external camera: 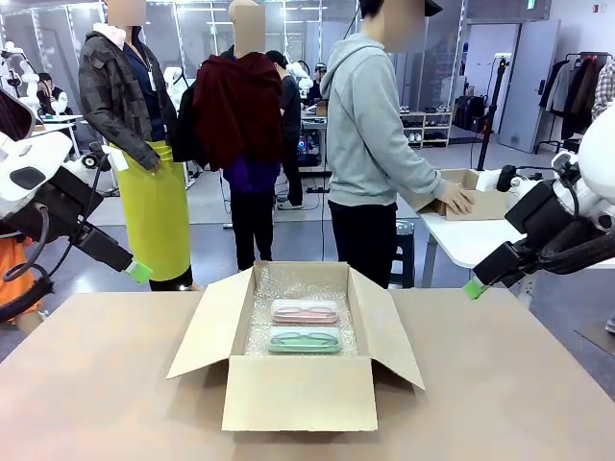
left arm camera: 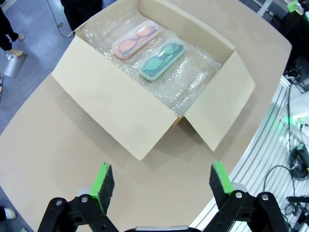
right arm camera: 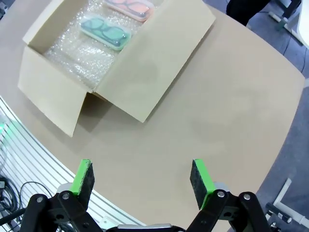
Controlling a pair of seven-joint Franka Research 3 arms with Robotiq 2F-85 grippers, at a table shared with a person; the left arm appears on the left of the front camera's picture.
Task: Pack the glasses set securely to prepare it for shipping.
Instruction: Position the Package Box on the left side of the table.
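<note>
Hovering high over the table's left edge, the left gripper (left arm camera: 162,181) stands with its green-padded jaws spread wide and nothing between them. The right gripper (right arm camera: 142,181) mirrors it on the opposite side, also wide open and empty, raised well clear of the tan tabletop (external camera: 500,384). Judgement: both arms are parked off to the sides so the box mouth stays unobstructed.

Between the arms sits the open brown cardboard box (external camera: 298,394), all four flaps folded outward, roughly centred on the table. Its floor is lined with clear bubble wrap (left arm camera: 193,82), presumably as cushioning for shipping.

The glasses set rests on that wrap, inside the box toward its far wall: the pale pink translucent-lidded case (external camera: 304,310) lies farther from the robot, and the mint green translucent-lidded case (external camera: 305,340) lies just beside it on the near side, parallel, both flat. Whether they touch cannot be told.

Judgement: the items are placed, but nothing covers them and the flaps are open, so covering and closing remain. The side flaps lie nearest each gripper, a plausible reason for the symmetric stance.

Beyond the table a person in a grey hoodie (external camera: 370,115) stands turned away.
</note>
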